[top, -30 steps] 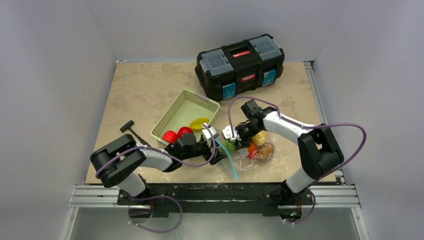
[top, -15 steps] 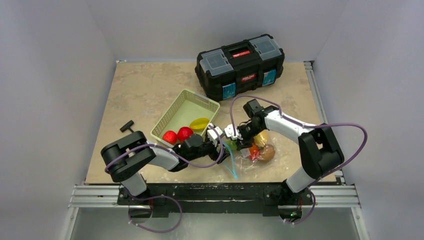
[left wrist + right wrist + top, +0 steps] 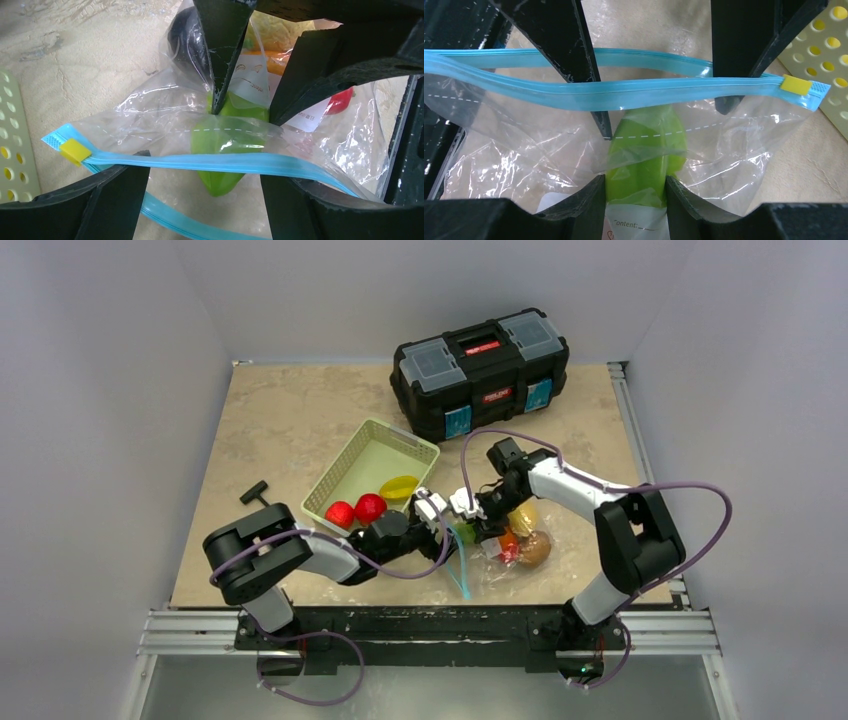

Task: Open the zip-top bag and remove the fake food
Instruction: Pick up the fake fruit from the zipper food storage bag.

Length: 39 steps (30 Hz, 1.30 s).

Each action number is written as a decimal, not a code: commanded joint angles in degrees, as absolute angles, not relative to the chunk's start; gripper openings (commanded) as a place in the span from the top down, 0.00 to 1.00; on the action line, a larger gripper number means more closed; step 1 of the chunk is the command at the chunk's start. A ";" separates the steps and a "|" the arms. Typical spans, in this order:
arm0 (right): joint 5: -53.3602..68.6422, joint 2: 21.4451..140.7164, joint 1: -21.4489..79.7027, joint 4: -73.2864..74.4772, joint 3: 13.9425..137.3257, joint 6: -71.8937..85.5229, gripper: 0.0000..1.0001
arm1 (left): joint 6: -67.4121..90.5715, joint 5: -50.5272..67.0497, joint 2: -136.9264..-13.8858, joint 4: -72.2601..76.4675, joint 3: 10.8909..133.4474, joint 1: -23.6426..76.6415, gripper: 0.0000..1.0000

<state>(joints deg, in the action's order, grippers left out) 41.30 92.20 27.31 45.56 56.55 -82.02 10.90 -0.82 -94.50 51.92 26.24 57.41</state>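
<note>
The zip-top bag [image 3: 515, 558] lies on the table front right, its teal zip strip [image 3: 624, 92] parted into two bands and a yellow slider [image 3: 795, 85] at one end. My left gripper [image 3: 205, 175] is open, both fingers inside the bag's mouth between the bands, astride the tip of a green fake food piece [image 3: 225, 145] without touching it. My right gripper [image 3: 635, 185] is shut on that green piece through the plastic from the far side. More fake food shows inside the bag: yellow [image 3: 520, 517], orange-red [image 3: 508, 543] and brown [image 3: 536, 548].
A pale green lattice basket [image 3: 352, 465] stands left of the bag and holds two red pieces [image 3: 355, 510] and a yellow one [image 3: 400, 486]. A black toolbox [image 3: 480, 370] sits at the back. A small black T-shaped tool [image 3: 255, 495] lies at the left.
My left arm has moved only a little, keeping its gripper at the bag's mouth, and its jaws have spread wider. The right gripper has kept its grip with hardly any movement.
</note>
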 commanded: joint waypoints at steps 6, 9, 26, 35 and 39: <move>47.15 93.16 29.00 48.88 58.41 -83.14 0.82 | 7.67 7.19 -98.46 71.43 20.02 58.74 0.21; 48.30 93.29 27.96 49.11 58.70 -83.03 0.83 | 7.47 7.99 -101.11 78.23 17.70 59.06 0.21; 47.99 92.96 27.72 49.22 58.10 -83.57 0.82 | 5.36 3.05 -101.95 72.13 22.53 60.19 0.32; 46.93 92.51 27.61 48.77 57.89 -83.13 0.69 | 4.86 3.83 -100.20 70.34 21.58 60.23 0.91; 46.58 90.57 25.86 47.72 56.74 -82.82 0.51 | 3.99 4.51 -95.70 64.79 20.57 60.26 0.99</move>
<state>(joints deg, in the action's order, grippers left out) 46.11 93.32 27.49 48.60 56.97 -82.54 4.89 3.33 -100.71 67.83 21.37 60.10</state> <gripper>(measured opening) 0.426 0.319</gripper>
